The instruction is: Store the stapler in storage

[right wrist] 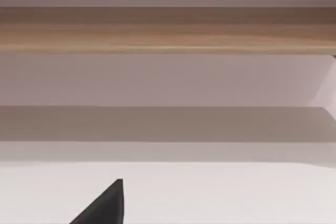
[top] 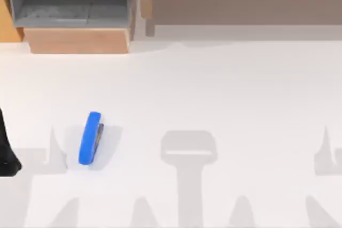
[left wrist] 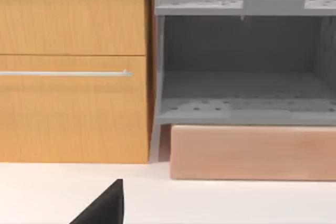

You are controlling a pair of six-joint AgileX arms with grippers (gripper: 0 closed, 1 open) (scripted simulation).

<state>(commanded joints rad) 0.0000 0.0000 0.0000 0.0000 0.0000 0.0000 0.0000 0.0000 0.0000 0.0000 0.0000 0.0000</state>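
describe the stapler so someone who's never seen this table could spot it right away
On the white table, look to the top view's left half, well in front of the grey open shelf unit at the back. The stapler lies there alone: small, elongated, bright blue, rounded ends, with a dark grey strip along one side.

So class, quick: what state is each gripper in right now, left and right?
Left gripper: at the table's left edge, away from the stapler; open or closed cannot be told.
Right gripper: cannot be told.
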